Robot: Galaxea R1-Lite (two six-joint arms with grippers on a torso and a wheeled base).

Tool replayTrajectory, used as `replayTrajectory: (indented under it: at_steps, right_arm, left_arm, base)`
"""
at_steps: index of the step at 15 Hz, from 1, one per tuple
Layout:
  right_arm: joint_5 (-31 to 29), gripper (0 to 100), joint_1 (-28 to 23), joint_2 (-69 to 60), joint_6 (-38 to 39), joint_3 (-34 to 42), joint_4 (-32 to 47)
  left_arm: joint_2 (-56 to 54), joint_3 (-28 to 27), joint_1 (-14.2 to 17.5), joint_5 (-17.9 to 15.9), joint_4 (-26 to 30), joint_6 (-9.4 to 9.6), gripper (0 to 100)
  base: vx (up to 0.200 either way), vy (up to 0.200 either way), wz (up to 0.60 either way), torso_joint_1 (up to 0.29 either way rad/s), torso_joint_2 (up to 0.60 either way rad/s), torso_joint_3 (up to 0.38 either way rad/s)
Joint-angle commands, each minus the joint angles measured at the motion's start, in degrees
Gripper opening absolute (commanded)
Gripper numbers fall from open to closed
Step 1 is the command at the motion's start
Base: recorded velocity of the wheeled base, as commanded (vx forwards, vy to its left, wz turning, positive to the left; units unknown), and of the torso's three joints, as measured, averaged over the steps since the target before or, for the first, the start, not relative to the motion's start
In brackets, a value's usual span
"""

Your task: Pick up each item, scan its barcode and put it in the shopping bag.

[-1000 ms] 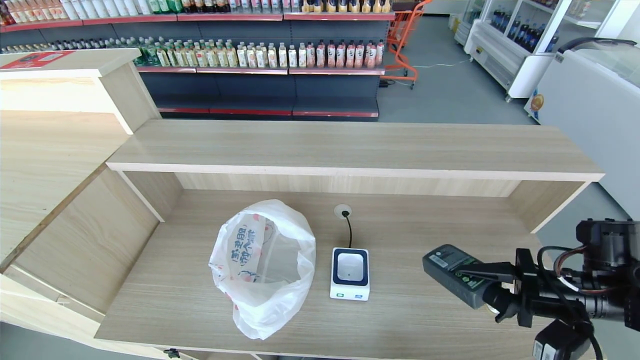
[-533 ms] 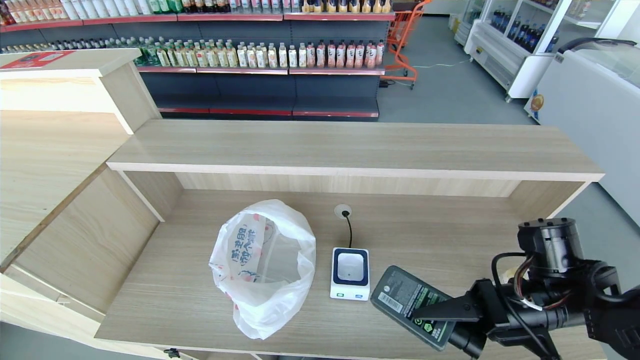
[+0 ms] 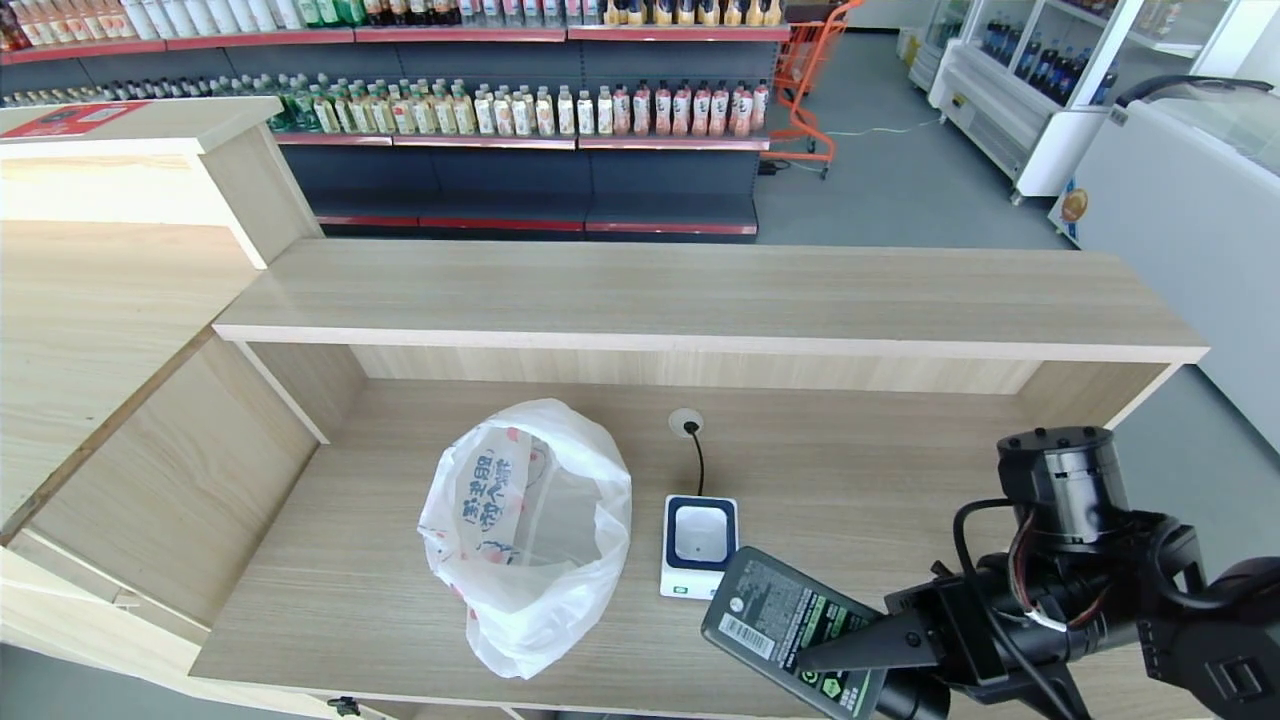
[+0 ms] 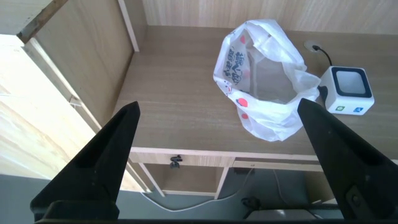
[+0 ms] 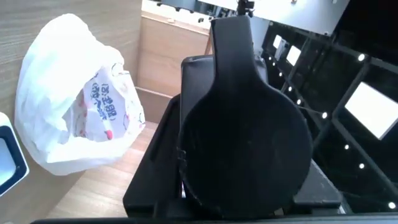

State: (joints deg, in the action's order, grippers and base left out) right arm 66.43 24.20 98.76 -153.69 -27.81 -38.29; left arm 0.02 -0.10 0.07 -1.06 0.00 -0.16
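From the head camera: right gripper [image 3: 812, 664] low at the near right of the counter [image 3: 900, 470], jaws drawn narrow and clamped on a dark flat pack [image 3: 775, 622]. Pack held tilted above the counter's front edge, white barcode label and green print facing up. Far corner of the pack lapping over the near right corner of the scanner [image 3: 700, 545] as seen from here; touching or hovering, cannot tell. Scanner flat on the wood, window up, black cable running back to a grommet [image 3: 685, 422]. Just left of it, the white shopping bag [image 3: 525, 530], mouth open, slumped toward the front edge. Shelves of bottles [image 3: 520, 110] well behind.

Over to the left wrist camera: left gripper [image 4: 217, 107] up off the counter near its front edge, fingers [image 4: 118, 149] spread wide, nothing between them. Bag [image 4: 264, 81] and scanner [image 4: 347, 90] side by side beyond.

Right wrist camera now: big dark shapes hard against the lens, finger and pack hard to tell apart. Off to one side, the bag [image 5: 62, 81] on the wood, and a sliver of the scanner [image 5: 7, 165] at the frame's edge.
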Motion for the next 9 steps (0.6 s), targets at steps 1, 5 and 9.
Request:
replayTrajectory:
  at_steps: [1,5,9]
  right_arm:
    - [0.0,0,0.1,-0.2,-0.2,1.0,0.0]
    - [0.0,0,0.1,-0.1,-0.6,1.9,0.0]
    - [0.0,0,0.1,-0.7,-0.6,2.5,0.0]
  left_arm:
    - [0.0,0.0,0.0,0.0,-0.1,-0.02,100]
    - [0.0,0.0,0.0,0.0,-0.1,-0.02,100]
    - [0.0,0.0,0.0,0.0,-0.1,-0.02,100]
  base:
    - [0.0,0.0,0.0,0.0,0.0,0.0]
    - [0.0,0.0,0.0,0.0,0.0,0.0]
    - [0.0,0.0,0.0,0.0,0.0,0.0]
